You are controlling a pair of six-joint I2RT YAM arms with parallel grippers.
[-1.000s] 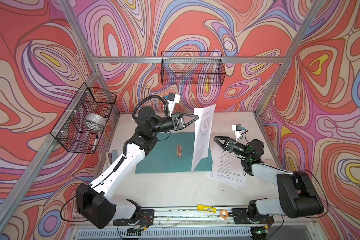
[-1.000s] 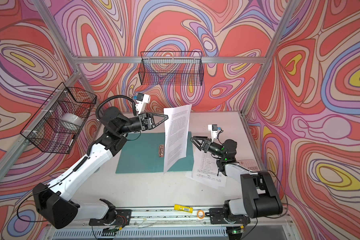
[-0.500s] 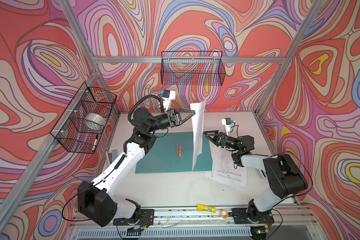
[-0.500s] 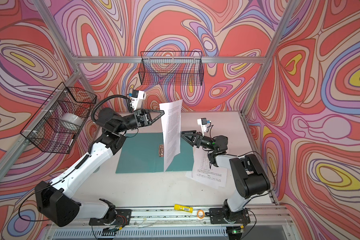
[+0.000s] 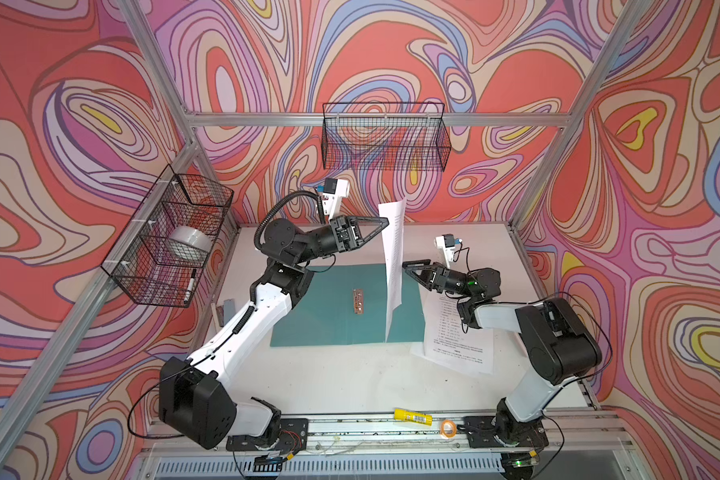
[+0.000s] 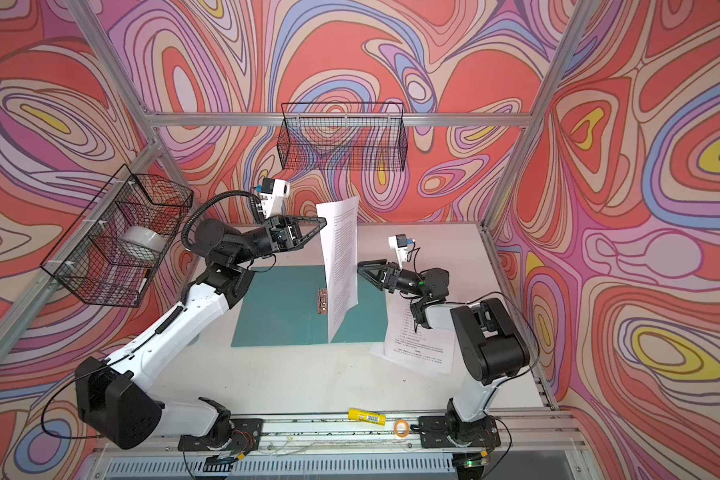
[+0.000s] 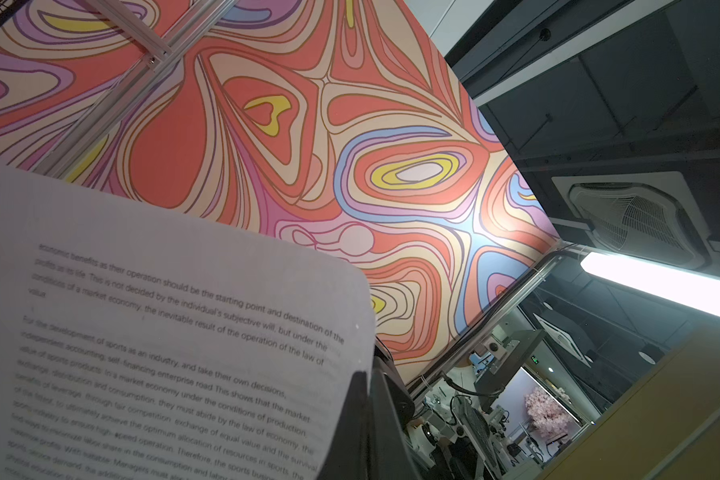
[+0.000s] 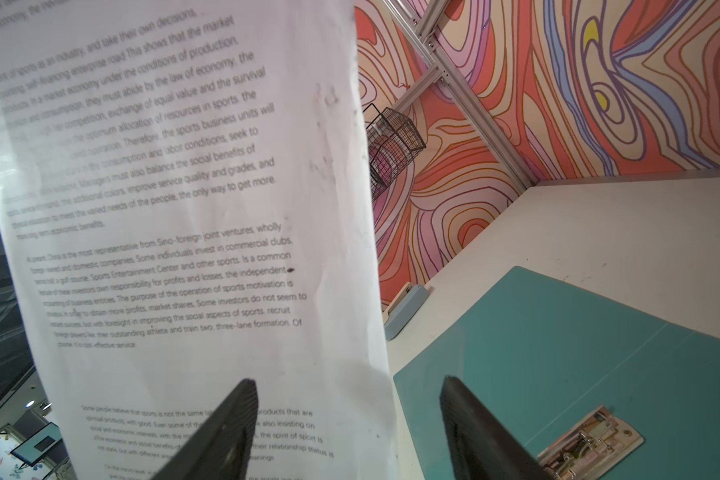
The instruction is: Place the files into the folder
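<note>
The left claw [image 5: 385,223] pinches the upper edge of a printed sheet [image 5: 394,270], which hangs upright over the open teal folder [image 5: 320,316] lying flat on the white desk [image 5: 341,382]. The right claw [image 5: 408,270], jaws apart, hovers just beside the sheet's right side, above the folder. A metal clip [image 5: 358,300] sits at the folder's spine. More printed pages [image 5: 458,343] lie on the desk at the folder's right edge, under the right arm [image 5: 500,318].
</note>
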